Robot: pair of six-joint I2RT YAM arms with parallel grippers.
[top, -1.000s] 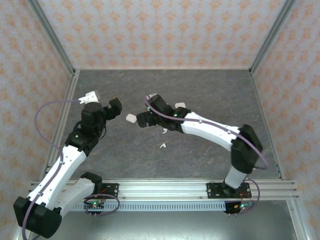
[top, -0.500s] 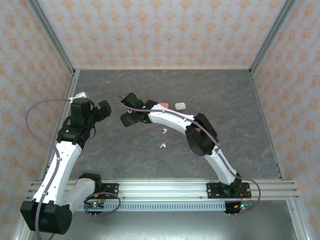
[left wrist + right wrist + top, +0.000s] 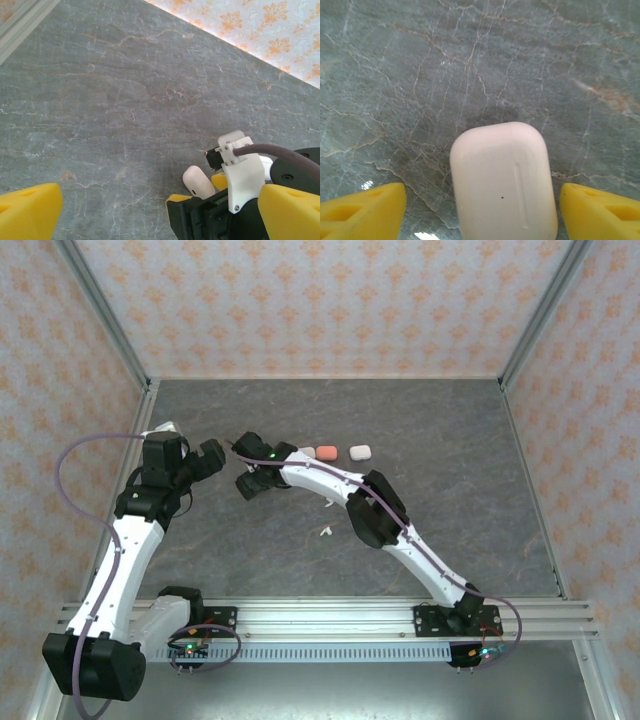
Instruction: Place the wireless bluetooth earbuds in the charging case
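A white charging case (image 3: 502,180) lies on the grey stone table between the yellow fingers of my right gripper (image 3: 482,210). The jaws are open. The right finger stands close to the case, and a clear gap remains on the left. The left wrist view shows the same case (image 3: 196,181) poking out of the right gripper (image 3: 197,191). My left gripper (image 3: 160,215) is wide open just left of it, holding nothing. From above, the left gripper (image 3: 207,458) and the right gripper (image 3: 248,483) face each other. Two tiny white earbuds lie near the table's middle.
A salmon-pink case (image 3: 327,452), a white case (image 3: 360,451) and a small white piece (image 3: 308,452) lie in a row behind the right arm. The left frame rail (image 3: 140,430) runs close beside the left gripper. Patterned walls enclose the table.
My right arm has swung left and brought its gripper over the white case, and its jaws have narrowed a little. My left gripper has drawn back slightly to the left.
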